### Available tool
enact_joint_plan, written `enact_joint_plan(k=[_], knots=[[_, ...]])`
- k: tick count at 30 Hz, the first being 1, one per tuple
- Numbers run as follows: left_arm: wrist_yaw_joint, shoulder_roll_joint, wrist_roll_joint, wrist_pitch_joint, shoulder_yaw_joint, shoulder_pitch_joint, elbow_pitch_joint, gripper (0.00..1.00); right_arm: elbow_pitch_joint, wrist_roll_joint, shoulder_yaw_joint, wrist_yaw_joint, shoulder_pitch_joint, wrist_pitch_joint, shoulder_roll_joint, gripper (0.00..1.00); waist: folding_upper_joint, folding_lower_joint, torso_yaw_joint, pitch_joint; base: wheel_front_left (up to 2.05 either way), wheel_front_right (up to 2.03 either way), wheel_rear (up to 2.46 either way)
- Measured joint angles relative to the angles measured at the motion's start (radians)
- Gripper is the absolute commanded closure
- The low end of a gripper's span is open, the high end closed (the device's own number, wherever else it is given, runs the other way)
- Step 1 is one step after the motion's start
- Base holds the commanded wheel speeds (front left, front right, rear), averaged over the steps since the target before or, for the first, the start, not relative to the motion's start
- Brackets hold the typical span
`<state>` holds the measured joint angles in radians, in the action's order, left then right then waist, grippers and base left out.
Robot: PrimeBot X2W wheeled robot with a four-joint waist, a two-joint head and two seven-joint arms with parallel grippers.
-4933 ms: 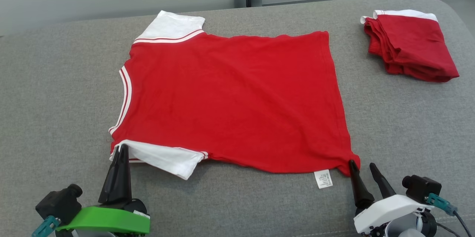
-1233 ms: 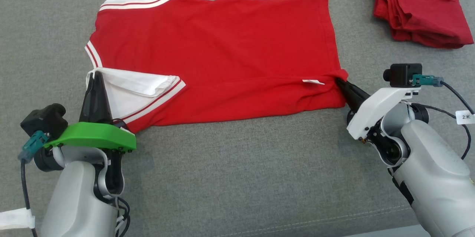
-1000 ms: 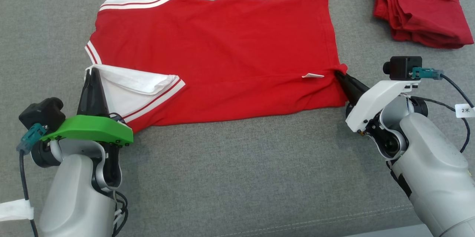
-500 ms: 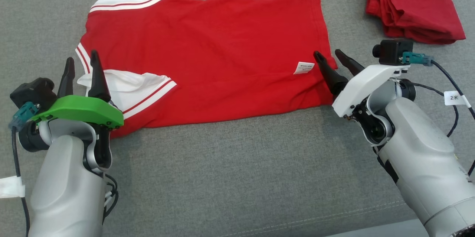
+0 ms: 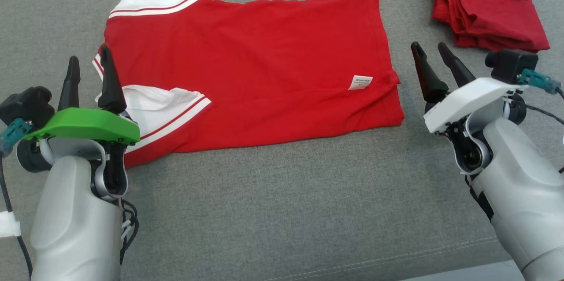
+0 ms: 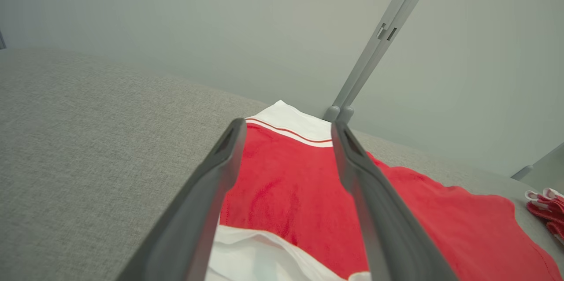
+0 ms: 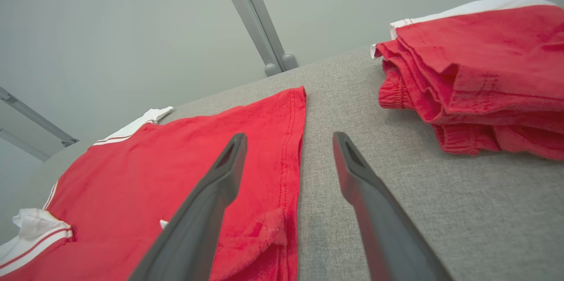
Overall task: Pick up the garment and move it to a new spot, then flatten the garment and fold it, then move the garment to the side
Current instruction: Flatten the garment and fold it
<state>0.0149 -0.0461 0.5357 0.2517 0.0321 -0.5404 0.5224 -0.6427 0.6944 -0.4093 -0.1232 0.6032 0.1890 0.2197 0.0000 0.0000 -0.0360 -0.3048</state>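
The garment (image 5: 255,61) is a red T-shirt with white sleeves, lying on the grey cushion with its near long edge folded up over the body. A white label (image 5: 360,82) shows on the folded flap near its right end. My left gripper (image 5: 87,66) stands open over the shirt's left edge, above the folded white sleeve (image 5: 154,107), holding nothing. My right gripper (image 5: 428,51) is open just right of the hem corner (image 5: 393,79), clear of the cloth. In the left wrist view the red cloth (image 6: 286,184) lies between the fingers. The right wrist view shows the hem (image 7: 293,140) beside the left finger.
A folded pile of red garments (image 5: 484,3) lies at the far right of the cushion, also in the right wrist view (image 7: 480,78). Grey upholstery (image 5: 286,210) stretches bare toward the front edge. A pale wall with a grey post (image 6: 379,47) rises behind.
Both grippers carried the near edge up over the shirt, then opened and released it. Since then the right gripper has drawn back right of the hem; the left stands open over the sleeve.
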Motion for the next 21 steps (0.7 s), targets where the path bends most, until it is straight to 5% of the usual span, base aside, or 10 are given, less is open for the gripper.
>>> enact_joint_plan(k=[21], knots=[[0.074,0.012,0.139,-0.018,-0.015,0.304,0.018,0.0,0.014,0.022,0.052,0.002,-0.202,0.057,-0.043,0.0,0.0,0.0,0.047,0.098,0.0,0.0,0.0]])
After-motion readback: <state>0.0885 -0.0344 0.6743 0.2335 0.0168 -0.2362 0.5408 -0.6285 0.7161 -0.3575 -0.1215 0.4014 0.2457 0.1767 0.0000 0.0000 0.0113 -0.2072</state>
